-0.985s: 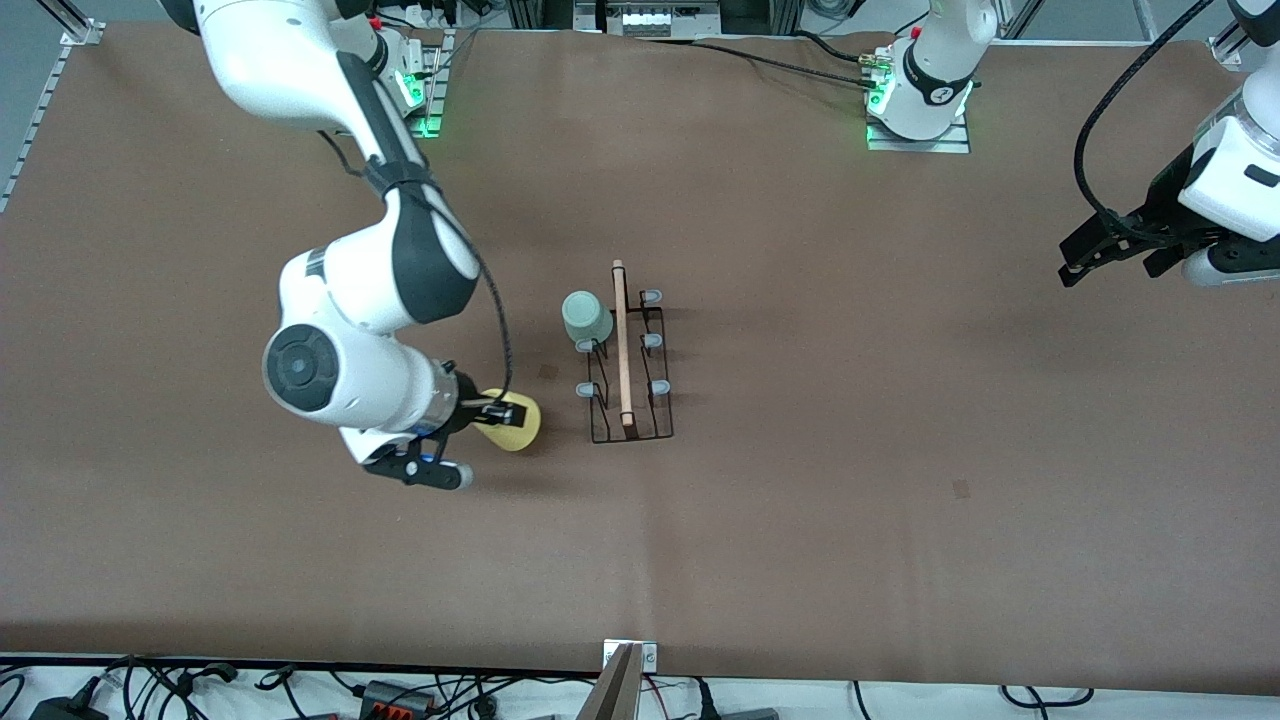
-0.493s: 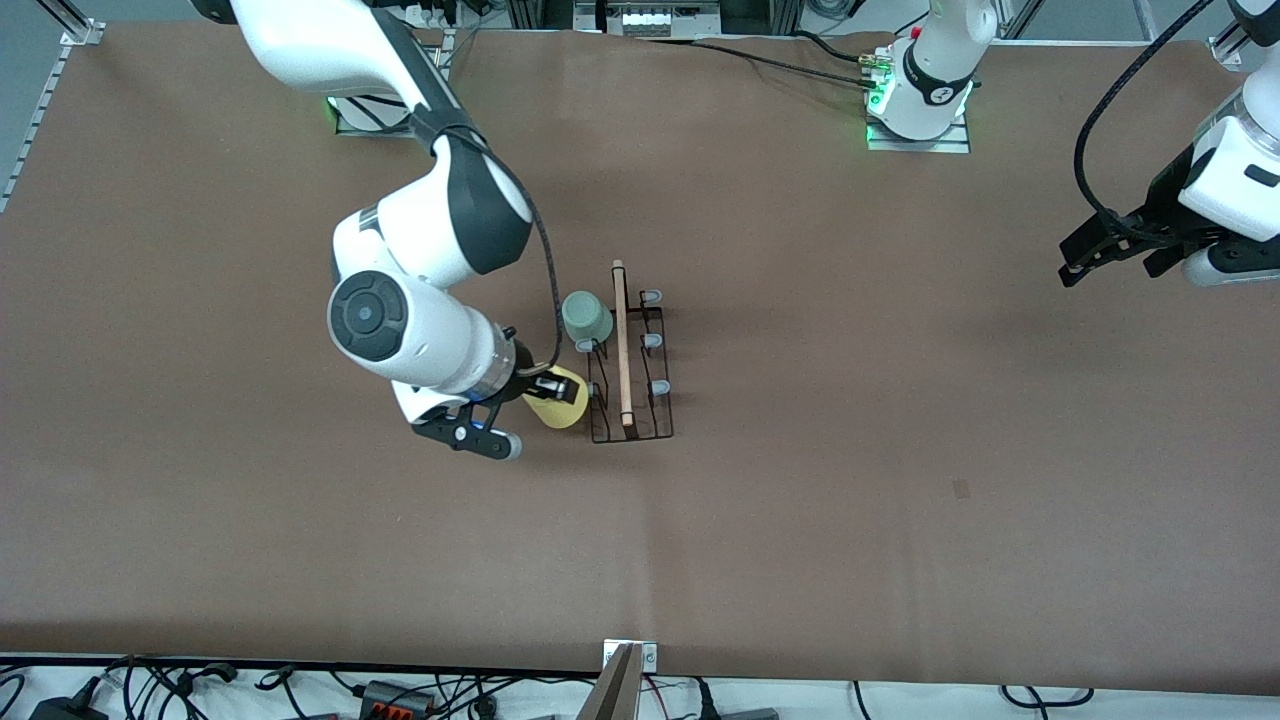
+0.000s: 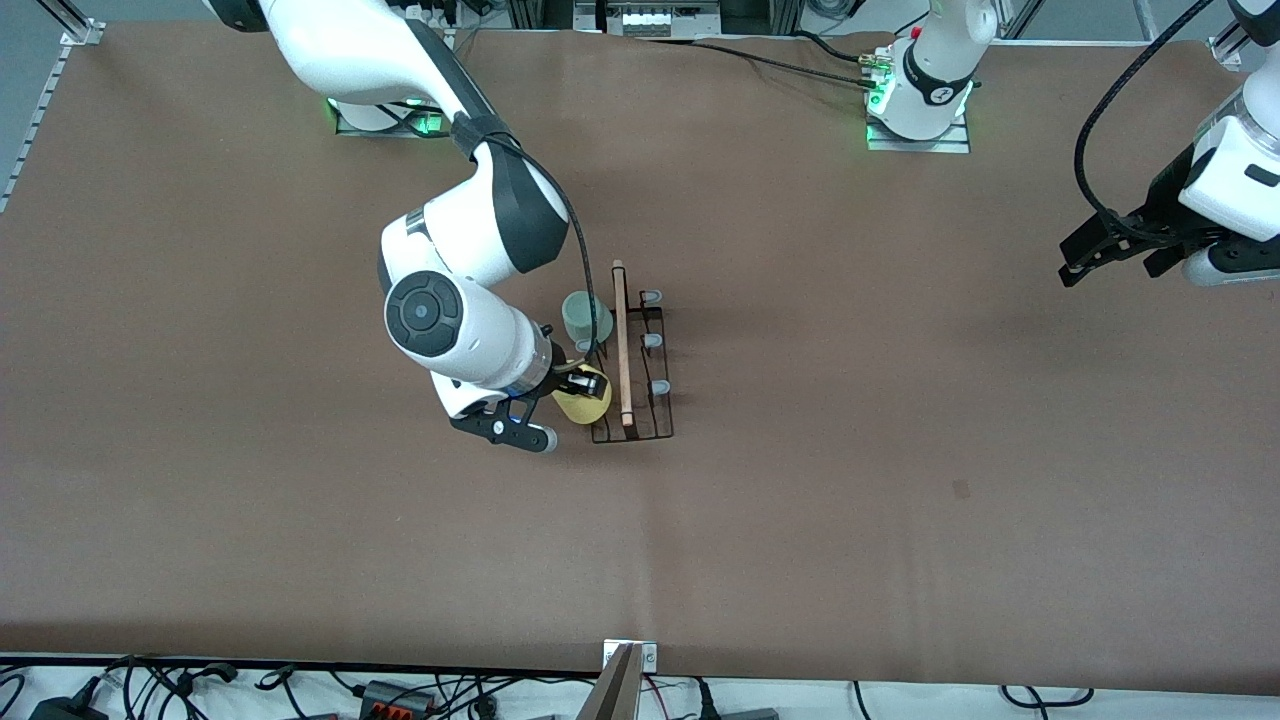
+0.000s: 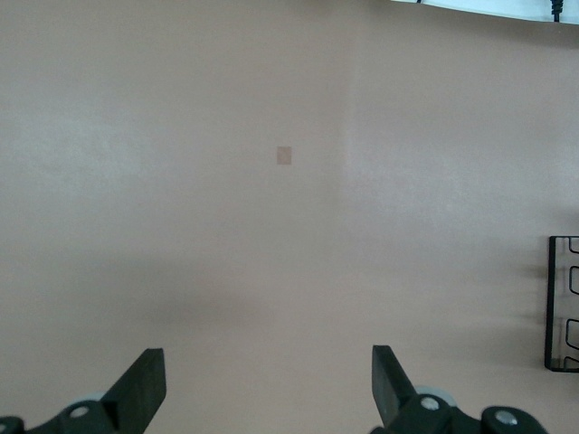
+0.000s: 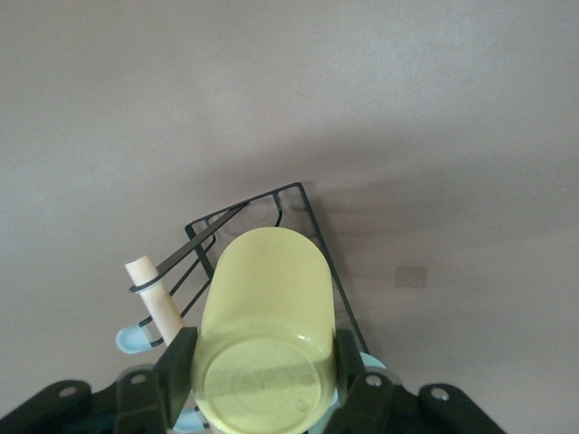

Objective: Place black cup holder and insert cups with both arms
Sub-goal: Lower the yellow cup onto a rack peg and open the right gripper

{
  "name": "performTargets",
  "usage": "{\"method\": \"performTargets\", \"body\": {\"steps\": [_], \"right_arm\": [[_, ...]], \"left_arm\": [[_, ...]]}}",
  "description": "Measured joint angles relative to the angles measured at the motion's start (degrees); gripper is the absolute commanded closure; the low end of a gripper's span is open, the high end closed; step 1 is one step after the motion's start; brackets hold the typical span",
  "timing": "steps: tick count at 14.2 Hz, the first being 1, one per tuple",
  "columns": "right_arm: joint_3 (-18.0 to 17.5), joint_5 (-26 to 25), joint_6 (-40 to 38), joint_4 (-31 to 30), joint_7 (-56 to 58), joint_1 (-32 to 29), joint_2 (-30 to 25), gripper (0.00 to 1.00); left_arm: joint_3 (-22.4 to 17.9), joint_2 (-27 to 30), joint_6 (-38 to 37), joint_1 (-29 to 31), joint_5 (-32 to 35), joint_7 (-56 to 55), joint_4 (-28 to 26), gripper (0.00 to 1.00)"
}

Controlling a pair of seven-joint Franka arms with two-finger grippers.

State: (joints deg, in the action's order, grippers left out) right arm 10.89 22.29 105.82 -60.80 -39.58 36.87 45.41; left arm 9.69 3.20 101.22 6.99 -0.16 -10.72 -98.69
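Brown table [image 3: 900, 450] bears thin black wire rack [image 3: 632, 400]; right gripper [image 3: 578, 388] clamps yellow plastic tumbler [image 3: 583, 400] at its eight o'clock, risking snagging a prong; left gripper [image 3: 1110, 250] waits, spread.

Right gripper [image 3: 578, 385] carried the yellow cup [image 3: 583, 400] toward the table's middle; it's now over the rack [image 3: 630, 365], at the prong row facing the right arm's end.

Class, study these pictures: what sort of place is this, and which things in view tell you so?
Most likely a robotics lab bench, not a kitchen: two white arms bolted to a brown-covered table, cables along its edge. The right gripper holds a yellow cup over a black cup holder; the left gripper waits, jaws open.
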Motion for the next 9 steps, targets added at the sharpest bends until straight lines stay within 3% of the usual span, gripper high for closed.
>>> {"method": "performTargets", "body": {"steps": [1, 4, 5, 6, 9], "right_arm": [[0.0, 0.0, 0.2, 0.0, 0.0, 0.1, 0.4, 0.78], [0.0, 0.0, 1.1, -0.1, 0.0, 0.3, 1.4, 0.63], [0.0, 0.0, 1.4, -0.1, 0.0, 0.4, 1.9, 0.09], [0.0, -0.1, 1.7, -0.1, 0.0, 0.5, 2.4, 0.0], [0.1, -0.3, 2.4, -0.1, -0.4, 0.8, 3.2, 0.0]], "left_arm": [[0.0, 0.0, 0.0, 0.0, 0.0, 0.0, 0.0, 0.0], [0.0, 0.0, 0.0, 0.0, 0.0, 0.0, 0.0, 0.0], [0.0, 0.0, 0.0, 0.0, 0.0, 0.0, 0.0, 0.0], [0.0, 0.0, 0.0, 0.0, 0.0, 0.0, 0.0, 0.0], [0.0, 0.0, 0.0, 0.0, 0.0, 0.0, 0.0, 0.0]]}}
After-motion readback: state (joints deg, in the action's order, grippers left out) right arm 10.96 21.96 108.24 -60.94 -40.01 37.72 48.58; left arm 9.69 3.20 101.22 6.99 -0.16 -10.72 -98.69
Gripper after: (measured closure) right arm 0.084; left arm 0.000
